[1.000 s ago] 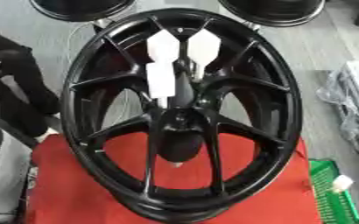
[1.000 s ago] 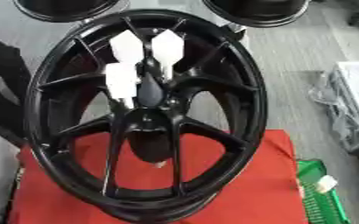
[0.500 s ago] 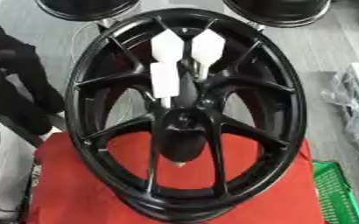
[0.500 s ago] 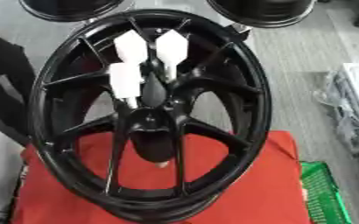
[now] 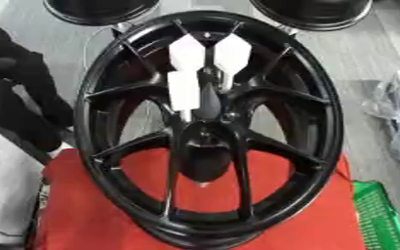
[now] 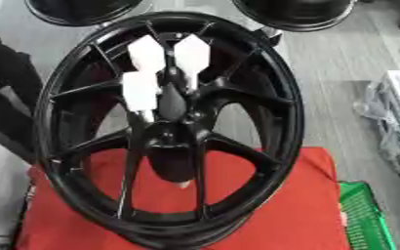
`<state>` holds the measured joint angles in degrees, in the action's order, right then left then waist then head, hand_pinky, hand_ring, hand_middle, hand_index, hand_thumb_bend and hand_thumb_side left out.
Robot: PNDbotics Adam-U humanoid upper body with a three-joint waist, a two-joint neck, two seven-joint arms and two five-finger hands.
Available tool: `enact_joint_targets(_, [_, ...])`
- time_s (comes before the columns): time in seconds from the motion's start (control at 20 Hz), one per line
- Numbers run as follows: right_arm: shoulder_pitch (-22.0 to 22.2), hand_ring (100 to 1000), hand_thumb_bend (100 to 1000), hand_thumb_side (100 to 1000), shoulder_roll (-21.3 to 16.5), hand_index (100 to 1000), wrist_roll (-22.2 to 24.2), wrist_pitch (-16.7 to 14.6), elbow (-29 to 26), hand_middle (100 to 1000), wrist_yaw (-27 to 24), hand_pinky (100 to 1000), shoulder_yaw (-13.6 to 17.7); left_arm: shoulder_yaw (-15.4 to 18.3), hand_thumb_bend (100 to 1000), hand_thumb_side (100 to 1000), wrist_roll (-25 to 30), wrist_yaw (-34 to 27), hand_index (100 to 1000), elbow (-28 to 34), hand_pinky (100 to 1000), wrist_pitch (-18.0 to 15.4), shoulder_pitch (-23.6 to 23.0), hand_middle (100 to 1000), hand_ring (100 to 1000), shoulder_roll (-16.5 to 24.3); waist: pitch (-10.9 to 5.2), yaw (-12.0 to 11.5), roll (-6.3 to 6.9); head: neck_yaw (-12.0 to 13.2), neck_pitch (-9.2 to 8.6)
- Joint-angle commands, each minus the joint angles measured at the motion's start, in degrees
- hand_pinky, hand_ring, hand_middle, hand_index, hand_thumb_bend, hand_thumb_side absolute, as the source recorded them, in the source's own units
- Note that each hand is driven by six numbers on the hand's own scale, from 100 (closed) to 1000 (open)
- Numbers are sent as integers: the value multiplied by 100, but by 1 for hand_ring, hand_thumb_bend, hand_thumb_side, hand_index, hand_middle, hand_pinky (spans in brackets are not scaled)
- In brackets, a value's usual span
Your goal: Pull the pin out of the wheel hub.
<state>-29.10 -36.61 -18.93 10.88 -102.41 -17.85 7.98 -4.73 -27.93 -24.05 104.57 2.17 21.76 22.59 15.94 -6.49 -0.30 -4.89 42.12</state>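
Black wheel hub [image 5: 212, 132] stands tilted on a red cloth [image 5: 84, 219], filling both views. White hexagonal patches [image 6: 144, 53] sit on its upper spokes. Whether a robot hand is in view, and which hand: unclear; finger state cannot be told. Pin not distinguishable. Green basket [image 5: 378, 215] cut off at lower right.

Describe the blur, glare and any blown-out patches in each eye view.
Left eye view: the whole picture is soft; the white pieces on the wheel are blown out, showing no surface detail; faint sheen on the spokes. Right eye view: same softness, and the black hub merges into its spokes; the red cloth looks evenly lit, without hard shadows. No robot hand is clear in either view.
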Motion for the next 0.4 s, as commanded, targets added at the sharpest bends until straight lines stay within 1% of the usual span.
enact_joint_targets(0.05, [-168,685,100,376,230,787,80,-92,-2,713,4,736,1,22,349,648,10,7,654,119,569,-8,98,800,915,30,-71,-29,16,-34,-94])
enact_joint_targets(0.1, [-183,687,100,391,328,788,104,-110,10,715,45,737,14,21,349,648,10,9,655,123,569,-7,108,800,915,20,-62,-40,26,-38,-113])
enact_joint_targets(0.2, [-198,690,100,394,478,790,124,-133,35,718,83,739,30,19,349,648,11,9,655,138,569,-6,123,800,915,4,-41,-53,47,-35,-136])
enact_joint_targets(0.4, [-214,690,100,408,622,789,198,-159,59,718,175,739,29,14,350,648,12,5,654,156,568,1,141,800,916,-23,-10,-77,81,-38,-174])
